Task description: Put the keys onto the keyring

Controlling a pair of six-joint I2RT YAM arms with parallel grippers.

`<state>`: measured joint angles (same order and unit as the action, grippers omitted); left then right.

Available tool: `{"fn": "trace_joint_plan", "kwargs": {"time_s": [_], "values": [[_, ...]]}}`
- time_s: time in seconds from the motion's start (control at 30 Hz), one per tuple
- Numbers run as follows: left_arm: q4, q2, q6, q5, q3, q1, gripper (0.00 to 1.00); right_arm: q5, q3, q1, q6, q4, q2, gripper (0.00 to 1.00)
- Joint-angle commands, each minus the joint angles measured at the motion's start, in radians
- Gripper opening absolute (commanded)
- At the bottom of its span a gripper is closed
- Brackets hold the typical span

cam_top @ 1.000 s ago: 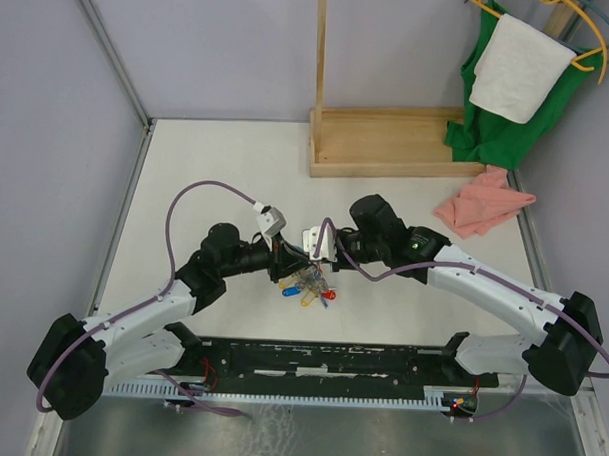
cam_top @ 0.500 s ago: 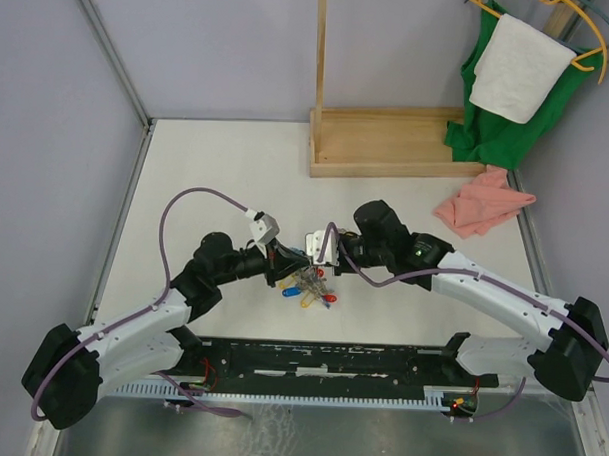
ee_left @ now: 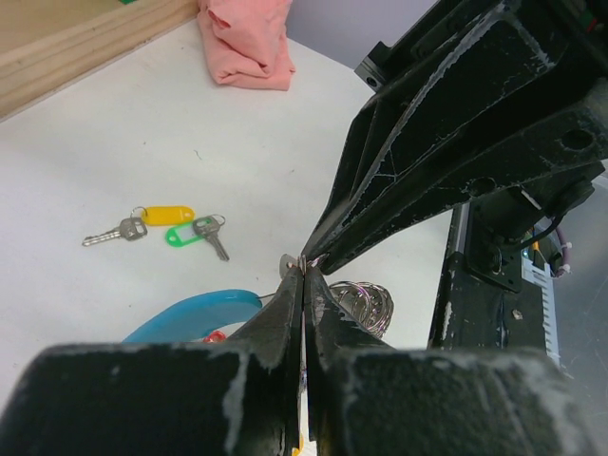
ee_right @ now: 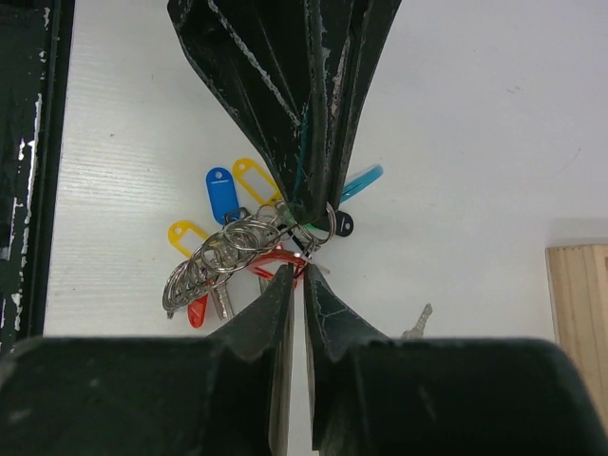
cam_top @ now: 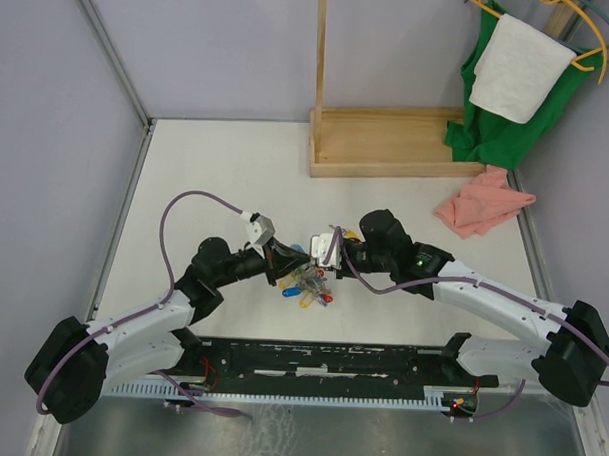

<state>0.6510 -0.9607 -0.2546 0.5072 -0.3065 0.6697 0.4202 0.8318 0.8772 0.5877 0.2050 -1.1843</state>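
The keyring (ee_right: 226,258), a cluster of steel rings carrying blue, yellow and red tags on a light-blue band (ee_left: 199,312), sits right where the two arms meet. The left gripper (ee_left: 303,271) has its jaws pressed fully together on the metal at the top of the bunch. The right gripper (ee_right: 298,277) faces it tip to tip, its jaws a thin slit apart at the rings with nothing visibly caught between them. Near these jaws, on their far side, a yellow-tagged key (ee_left: 157,218) and a green-tagged key (ee_left: 197,234) lie flat and loose on the desk (cam_top: 227,165), just beside each other. Beyond them bare desk runs to a wooden stand (cam_top: 388,143) at the far edge. Bare desk also runs off to the left of the jaws as far as the metal side rail (cam_top: 120,217). Well to the right of the jaws, a pink cloth (cam_top: 482,202) lies crumpled against the right edge. In front of the jaws a black strip (cam_top: 330,357) lines the near edge.
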Motion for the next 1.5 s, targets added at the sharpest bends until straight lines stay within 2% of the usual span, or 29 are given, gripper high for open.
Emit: {"fn": "trace_joint_plan", "kwargs": {"time_s": [0.0,0.1,0.23,0.27,0.33,0.43,0.5,0.57,0.73,1.0,1.17,1.47], "values": [[0.156,0.003,-0.024,0.011,-0.002,0.001,0.03,-0.005,-0.002,-0.002,-0.018,-0.076,0.021,0.17],[0.156,0.004,-0.023,0.016,0.003,0.000,0.03,-0.004,-0.008,-0.002,-0.027,-0.098,0.017,0.21],[0.156,0.009,-0.021,0.024,0.007,0.001,0.03,-0.019,-0.020,-0.002,-0.036,-0.127,0.019,0.21],[0.157,0.009,-0.019,0.025,0.007,0.001,0.03,-0.022,-0.019,-0.002,-0.037,-0.128,0.020,0.17],[0.153,0.011,-0.014,0.026,0.010,0.001,0.03,-0.027,-0.016,-0.003,-0.035,-0.127,0.023,0.04],[0.141,0.019,-0.001,0.028,0.013,0.001,0.04,-0.045,0.005,-0.003,-0.008,-0.081,0.021,0.01],[0.103,0.028,0.008,0.024,0.004,0.001,0.17,-0.045,0.036,-0.004,0.014,-0.032,0.011,0.01],[0.049,0.036,0.025,0.026,-0.019,0.001,0.25,-0.035,0.076,-0.004,0.038,0.022,0.000,0.01],[-0.062,0.029,0.046,0.048,-0.071,0.002,0.33,-0.012,0.144,0.000,0.069,0.094,-0.026,0.01],[-0.186,0.002,0.077,0.056,-0.129,0.002,0.36,0.005,0.206,0.005,0.106,0.175,-0.049,0.01],[-0.272,-0.015,0.153,0.051,-0.174,0.002,0.38,0.015,0.219,0.009,0.124,0.203,-0.050,0.01],[-0.238,-0.029,0.359,0.153,-0.176,0.003,0.39,0.026,0.221,0.012,0.138,0.211,-0.042,0.01]]}}
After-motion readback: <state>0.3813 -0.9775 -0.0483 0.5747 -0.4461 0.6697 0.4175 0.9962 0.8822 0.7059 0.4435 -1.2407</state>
